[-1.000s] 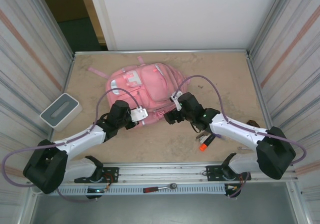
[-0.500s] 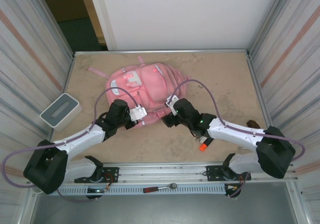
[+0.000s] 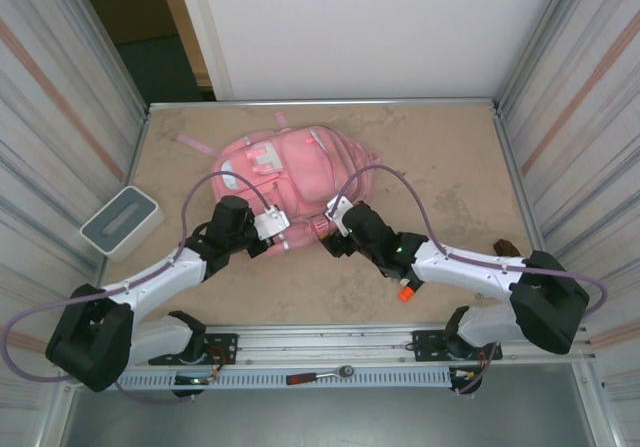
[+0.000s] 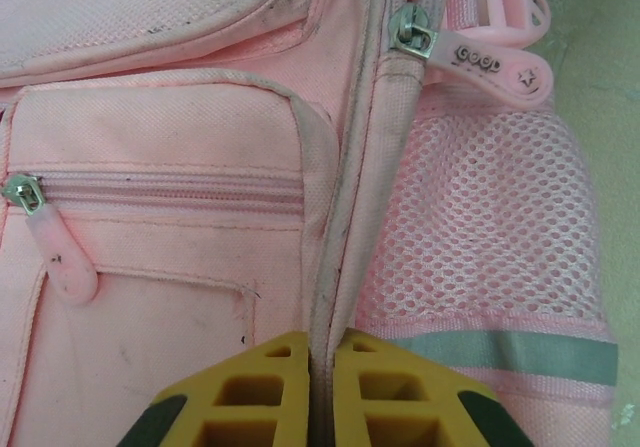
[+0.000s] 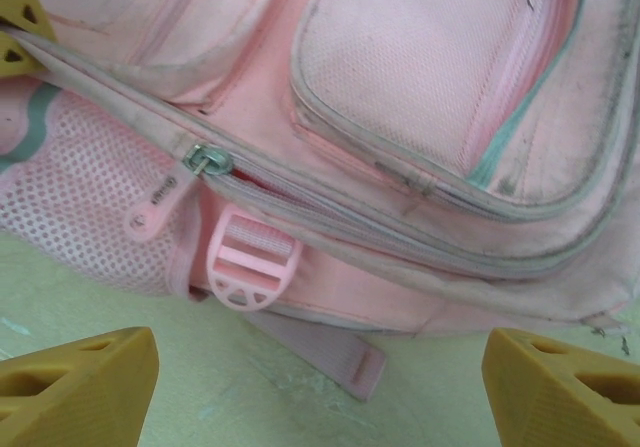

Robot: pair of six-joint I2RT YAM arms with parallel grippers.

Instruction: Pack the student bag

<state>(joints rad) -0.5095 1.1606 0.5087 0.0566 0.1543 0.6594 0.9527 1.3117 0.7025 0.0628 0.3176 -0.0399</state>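
Sandy-brown table point(image 3: 440, 167), enclosed by corrugated panels point(image 3: 70, 117): the pink student bag point(image 3: 295, 167) lies flat at mid-width, nearer the far edge than the near one. The left gripper point(image 3: 264, 243) and right gripper point(image 3: 333, 244) both sit at the bag's near side. A grey-white box point(image 3: 122, 220) rests at the left edge.

Left wrist view: the left gripper point(image 4: 322, 341) is clamped, its yellow fingers point(image 4: 270, 377) pinching the bag's grey zip strip point(image 4: 345, 227) beside a mesh pocket point(image 4: 490, 227).

Right wrist view: the right gripper point(image 5: 320, 387) stands wide apart over bare table, holding nothing, just short of the bag's buckle point(image 5: 255, 262)
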